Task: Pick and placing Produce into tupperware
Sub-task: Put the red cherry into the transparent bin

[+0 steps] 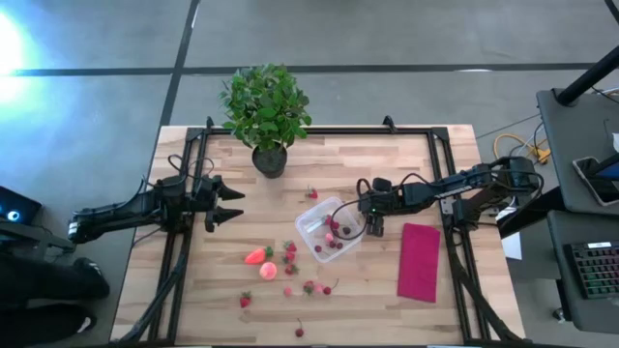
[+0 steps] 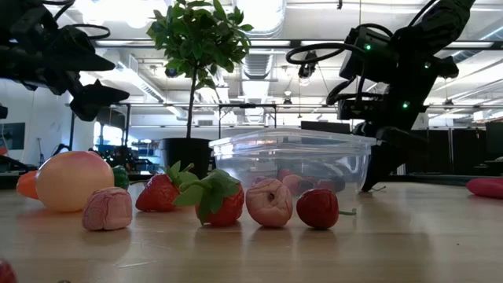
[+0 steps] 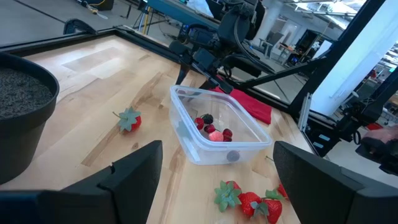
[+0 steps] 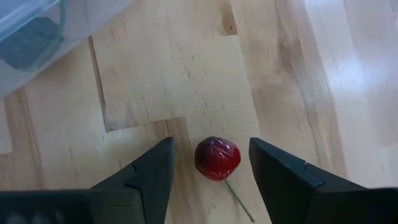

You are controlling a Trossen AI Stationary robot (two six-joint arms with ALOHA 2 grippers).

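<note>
The clear square tupperware point(image 1: 331, 230) stands mid-table with several red berries inside point(image 3: 211, 129). My right gripper point(image 1: 373, 228) points down just right of it. In the right wrist view it is open point(image 4: 210, 163), its fingers on either side of a red cherry point(image 4: 217, 158) with a stem. The cherry lies on the wood and is not touched. A strawberry point(image 1: 256, 256), a pink-orange fruit point(image 1: 268, 271) and small red berries point(image 1: 309, 287) lie scattered nearer the near edge. One berry point(image 1: 311, 193) lies beyond the container. My left gripper point(image 1: 227, 205) waits open over the table's left side.
A potted green plant point(image 1: 266, 111) stands at the far edge. A flat magenta cloth point(image 1: 419, 261) lies right of the container. Black frame rails point(image 1: 189, 242) run along both table sides. Bare wood shows near the far right corner.
</note>
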